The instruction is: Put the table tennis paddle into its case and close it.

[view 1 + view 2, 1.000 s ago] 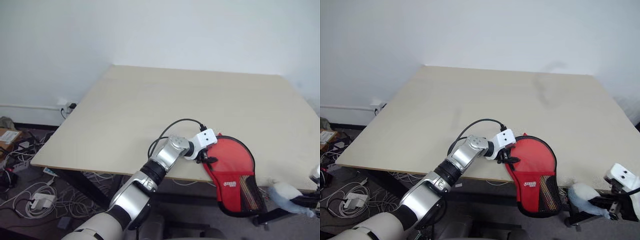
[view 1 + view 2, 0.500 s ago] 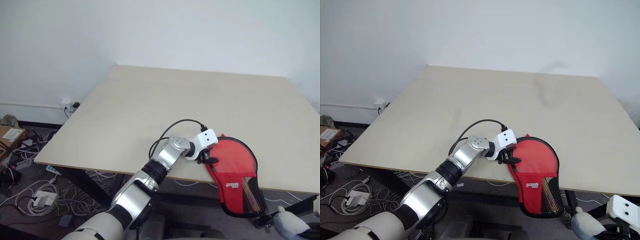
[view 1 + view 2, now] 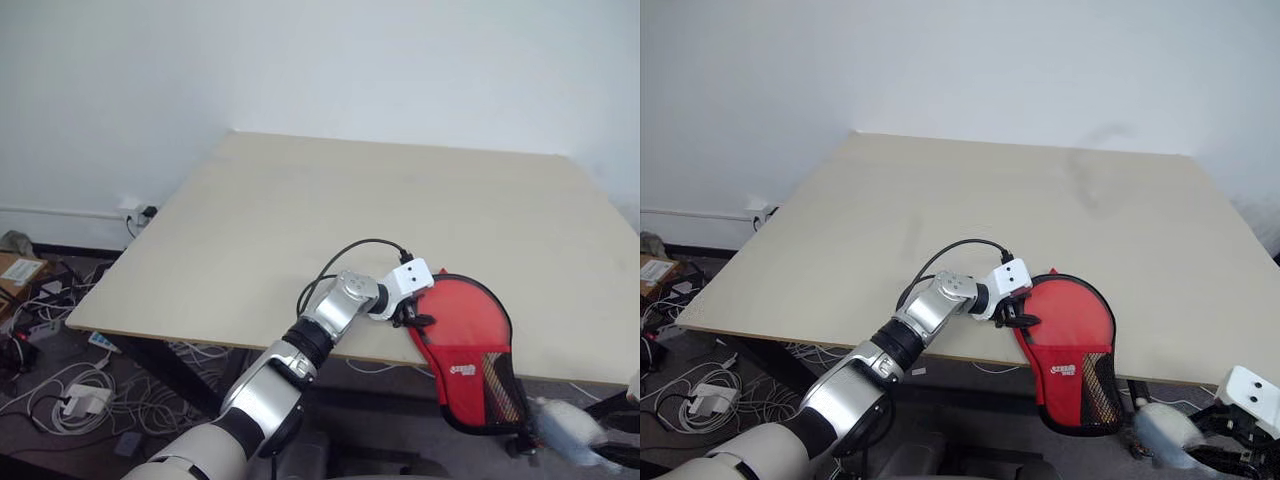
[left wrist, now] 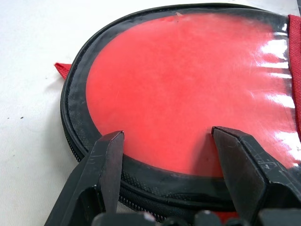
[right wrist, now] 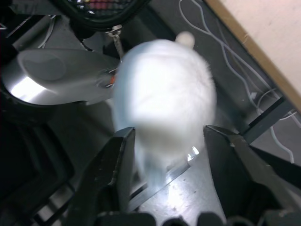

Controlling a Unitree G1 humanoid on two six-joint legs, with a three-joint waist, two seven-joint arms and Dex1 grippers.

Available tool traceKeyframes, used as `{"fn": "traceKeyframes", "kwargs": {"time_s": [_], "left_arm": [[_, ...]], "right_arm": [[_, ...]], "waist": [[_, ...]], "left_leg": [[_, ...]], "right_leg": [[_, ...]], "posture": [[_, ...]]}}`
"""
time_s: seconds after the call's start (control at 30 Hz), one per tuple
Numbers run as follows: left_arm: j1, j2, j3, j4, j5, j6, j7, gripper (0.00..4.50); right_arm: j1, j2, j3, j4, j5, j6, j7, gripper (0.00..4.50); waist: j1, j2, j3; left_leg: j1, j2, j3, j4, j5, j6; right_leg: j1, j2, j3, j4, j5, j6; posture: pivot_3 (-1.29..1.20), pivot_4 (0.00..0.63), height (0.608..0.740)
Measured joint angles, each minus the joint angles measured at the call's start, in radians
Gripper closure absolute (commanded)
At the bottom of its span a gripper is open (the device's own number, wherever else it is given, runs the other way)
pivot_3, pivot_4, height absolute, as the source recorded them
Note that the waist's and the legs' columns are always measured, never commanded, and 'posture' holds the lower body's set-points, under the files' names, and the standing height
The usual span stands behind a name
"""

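The red case point(image 3: 463, 345) lies zipped shut, its mesh end overhanging the table edge.

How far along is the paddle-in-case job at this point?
Done: the table tennis paddle's red face shows through the clear panel, so it sits inside the case. In hand: the left gripper, open, straddles the case's round end at the table edge. Left: the zip; whether it is fully closed cannot be seen here.

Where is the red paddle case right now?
The case lies at the table's near edge, toward the robot's right, its black mesh end hanging over the edge, with the left gripper at its rim.
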Motion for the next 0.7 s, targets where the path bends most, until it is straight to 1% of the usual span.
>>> {"fn": "traceKeyframes", "kwargs": {"time_s": [0.07,0.13,0.23,0.3,0.37,0.47,0.57,0.63,0.7], "left_arm": [[-0.003,0.008,0.004,0.003,-0.001,0.000,-0.004,1.36],[-0.005,0.022,0.013,0.000,-0.004,0.000,-0.012,1.36],[0.001,0.069,0.038,-0.023,-0.026,0.013,-0.051,1.36],[0.016,0.100,0.050,-0.053,-0.044,0.025,-0.084,1.36],[0.060,0.173,0.057,-0.132,-0.066,0.018,-0.138,1.36],[0.112,0.273,0.085,-0.243,-0.098,0.045,-0.207,1.36],[0.156,0.363,0.120,-0.363,-0.149,0.091,-0.267,1.36],[0.197,0.451,0.145,-0.474,-0.193,0.133,-0.315,1.36],[0.222,0.510,0.173,-0.533,-0.218,0.161,-0.337,1.36]], "right_arm": [[-0.008,0.001,-0.027,-0.017,0.015,0.019,0.006,2.19],[-0.049,0.005,-0.041,-0.025,0.044,0.055,0.004,2.19],[-0.232,0.028,-0.050,-0.042,0.144,0.160,-0.059,2.19],[-0.336,0.034,-0.049,-0.046,0.198,0.225,-0.113,2.19],[-0.481,0.066,-0.019,-0.052,0.241,0.277,-0.199,2.19],[-0.604,0.078,0.081,-0.057,0.260,0.321,-0.305,2.19],[-0.700,0.097,0.179,-0.052,0.257,0.332,-0.374,2.19],[-0.821,0.116,0.287,-0.022,0.242,0.325,-0.428,2.19],[-0.889,0.122,0.342,0.008,0.229,0.321,-0.460,2.19]], "waist": [[-0.005,0.000,0.000],[-0.011,-0.001,0.000],[-0.029,0.001,-0.001],[-0.032,0.002,-0.001],[-0.037,0.004,-0.002],[-0.035,0.008,-0.002],[-0.026,0.008,-0.001],[-0.034,0.010,0.000],[-0.035,0.010,0.000]], "left_leg": [[0.000,0.001,0.000,0.000,0.000,0.000],[0.000,0.002,0.000,0.000,0.000,-0.001],[0.001,0.002,0.000,-0.001,0.000,-0.001],[0.001,0.002,0.000,-0.001,0.000,-0.002],[0.000,0.003,0.000,-0.002,0.000,-0.003],[0.000,0.002,0.000,-0.002,0.000,-0.004],[-0.001,0.001,0.001,-0.001,0.000,-0.004],[-0.001,0.000,0.002,-0.001,0.000,-0.003],[-0.001,0.000,0.002,-0.001,0.000,-0.004]], "right_leg": [[0.000,0.001,0.000,0.000,0.000,0.000],[0.000,0.001,0.000,0.000,0.000,0.000],[-0.001,0.002,0.000,0.000,0.001,0.001],[-0.001,0.002,0.000,0.000,0.001,0.002],[-0.002,0.002,0.001,0.000,0.001,0.001],[-0.003,0.002,0.001,0.001,0.001,0.001],[-0.003,0.000,0.002,0.001,0.001,0.001],[-0.003,0.000,0.003,0.001,0.001,-0.001],[-0.004,0.000,0.003,0.001,0.001,0.000]], "posture": [[0.00,0.000,0.715],[0.00,0.000,0.715],[0.00,0.000,0.715],[0.00,0.000,0.715],[0.00,0.000,0.715],[0.00,0.000,0.715],[0.00,0.000,0.715],[0.00,0.000,0.715],[0.00,0.000,0.715]]}}
